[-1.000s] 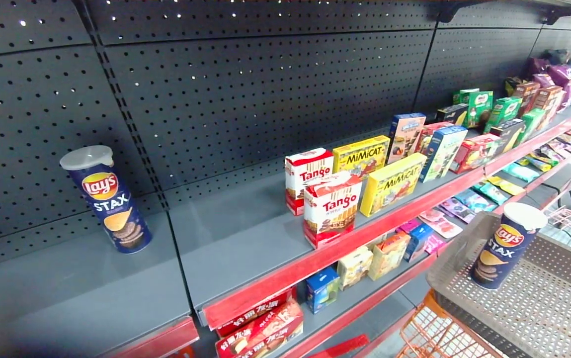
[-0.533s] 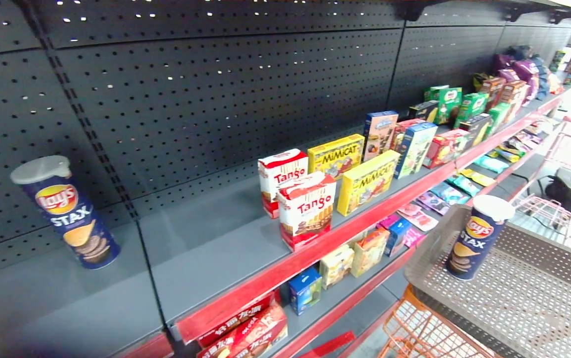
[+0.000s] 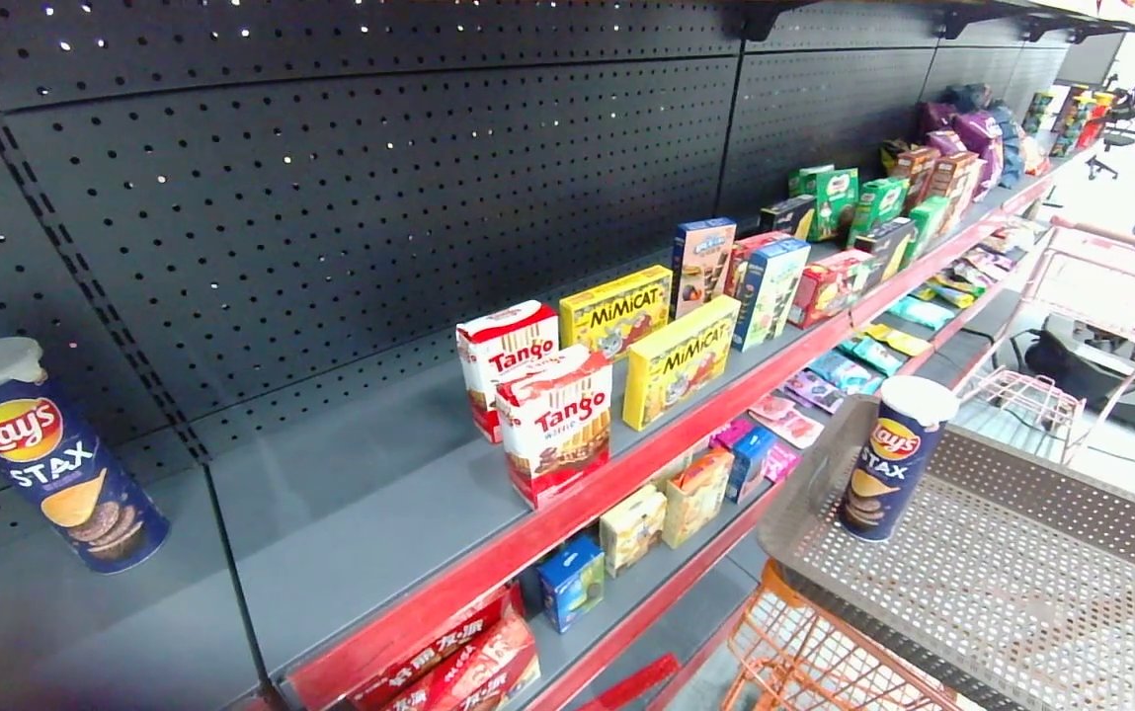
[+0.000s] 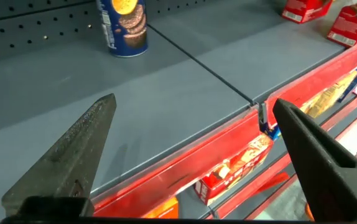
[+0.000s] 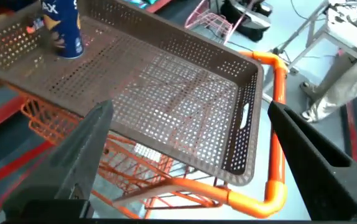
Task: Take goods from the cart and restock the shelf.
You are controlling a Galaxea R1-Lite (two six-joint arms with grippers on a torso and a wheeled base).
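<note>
1 shelved can (image 3: 48, 459) is standing on the shelf (image 3: 360, 494); 1 cart can (image 3: 891, 459) is waiting beside the shelf. left gripper (image 4: 194, 102), right gripper (image 5: 189, 107) are gaping empty.

A black perforated back panel (image 3: 379, 197) is seen running the length of the aisle, divided by slotted uprights (image 3: 83, 276). Small points of light are seen through some of its holes. Black brackets (image 3: 760, 15) are fixed along its top edge. To the right, a pale, brightly lit floor (image 3: 1130, 459) is seen, and a pink wire cart (image 3: 1120, 240) is parked on it.
</note>
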